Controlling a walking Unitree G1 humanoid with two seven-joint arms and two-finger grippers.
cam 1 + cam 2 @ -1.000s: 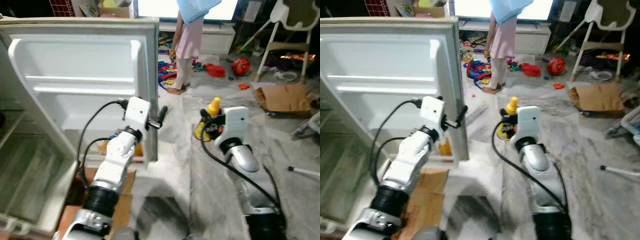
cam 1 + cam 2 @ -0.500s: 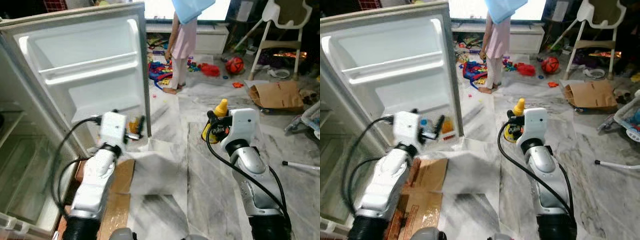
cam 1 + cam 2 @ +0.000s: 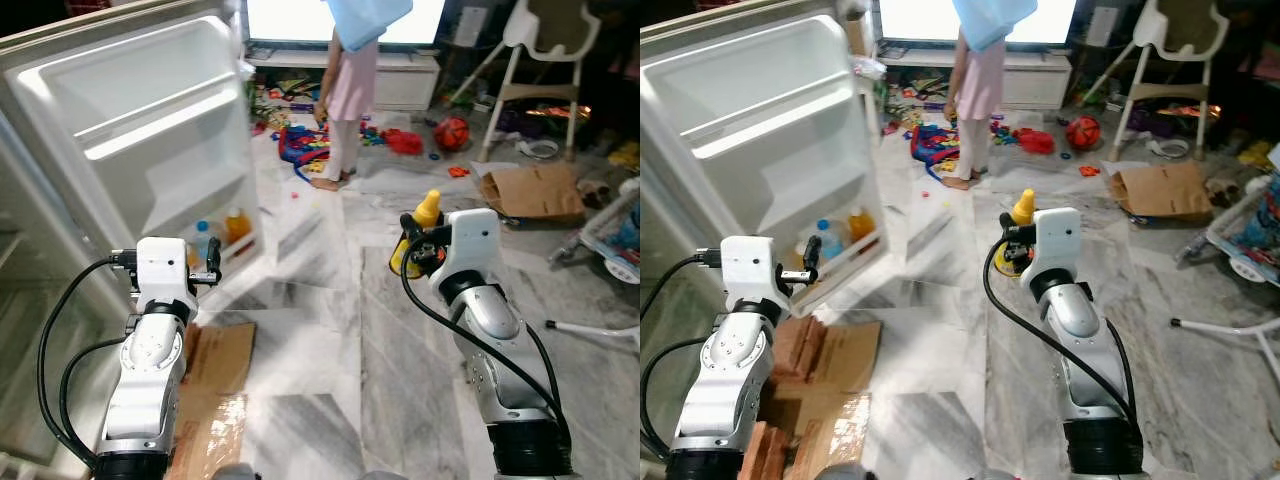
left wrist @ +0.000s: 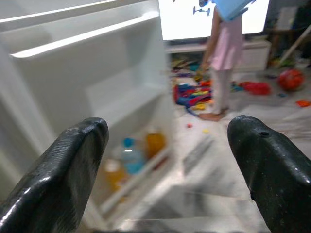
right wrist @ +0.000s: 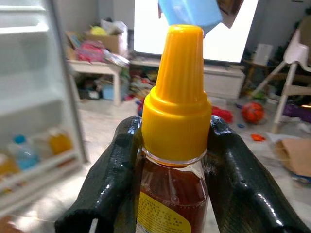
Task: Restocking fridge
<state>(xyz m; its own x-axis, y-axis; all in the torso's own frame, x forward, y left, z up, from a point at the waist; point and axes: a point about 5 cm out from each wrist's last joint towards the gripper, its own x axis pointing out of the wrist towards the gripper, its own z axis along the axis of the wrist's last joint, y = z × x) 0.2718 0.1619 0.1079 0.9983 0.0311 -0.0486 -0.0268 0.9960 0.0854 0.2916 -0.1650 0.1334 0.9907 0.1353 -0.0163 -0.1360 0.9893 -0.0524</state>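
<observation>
Bottle (image 5: 175, 160) upright in the right claw (image 5: 170, 194), long axis vertical, yellow cap (image 5: 177, 97) up. Both fingers (image 5: 109, 189) press its shoulders just under the cap. Its yellow label (image 5: 160, 216) carries print too small to read. The claw holds it above the marble floor (image 3: 330, 370), well apart from the fridge door (image 3: 150, 130). Left claw (image 4: 170, 160) spread, empty, facing the door's lower shelf (image 4: 141, 174) holding blurred bottles (image 4: 131, 155). A person (image 3: 350, 90) stands beyond.

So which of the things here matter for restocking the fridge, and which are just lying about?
For the job:
honey bottle, held in right gripper
fridge door
door-shelf bottles
left gripper, open

Lying about:
toys
red ball
cardboard
high chair
</observation>
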